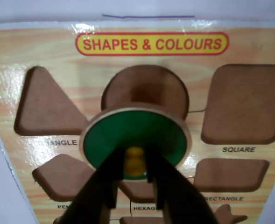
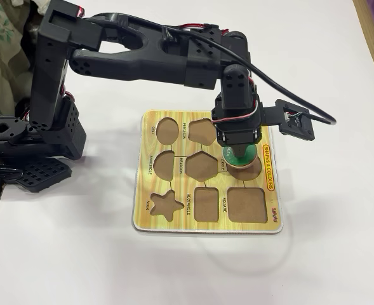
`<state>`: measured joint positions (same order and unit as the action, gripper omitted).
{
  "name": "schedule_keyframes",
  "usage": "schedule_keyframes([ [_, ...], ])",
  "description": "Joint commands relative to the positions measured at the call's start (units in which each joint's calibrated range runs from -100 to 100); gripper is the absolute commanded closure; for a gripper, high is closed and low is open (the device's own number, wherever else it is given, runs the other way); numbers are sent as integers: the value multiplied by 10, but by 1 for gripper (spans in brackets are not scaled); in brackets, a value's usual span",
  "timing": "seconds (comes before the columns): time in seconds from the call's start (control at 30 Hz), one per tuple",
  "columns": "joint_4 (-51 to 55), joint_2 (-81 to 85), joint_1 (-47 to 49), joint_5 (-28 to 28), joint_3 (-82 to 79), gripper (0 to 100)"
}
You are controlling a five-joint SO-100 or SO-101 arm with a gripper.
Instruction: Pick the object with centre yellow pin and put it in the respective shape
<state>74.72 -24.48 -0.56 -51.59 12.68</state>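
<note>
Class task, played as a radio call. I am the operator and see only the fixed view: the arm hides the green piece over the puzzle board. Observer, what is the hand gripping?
Observer: In the wrist view the black two-finger hand is shut on the small yellow knob at the centre of the flat round green wooden disc.
Operator: Is the disc seated?
Observer: No. It sits tilted above the round brown recess and covers a good part of the recess.
Operator: Which recesses flank it?
Observer: In the wrist view the triangular recess lies left and the square recess right, both empty.
</note>
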Motion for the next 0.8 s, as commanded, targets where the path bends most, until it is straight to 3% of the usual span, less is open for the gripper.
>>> schedule_keyframes([
  [0.0,-7,21,-3,0,28,97],
  [0.77,-7,-28,-44,5,82,97],
])
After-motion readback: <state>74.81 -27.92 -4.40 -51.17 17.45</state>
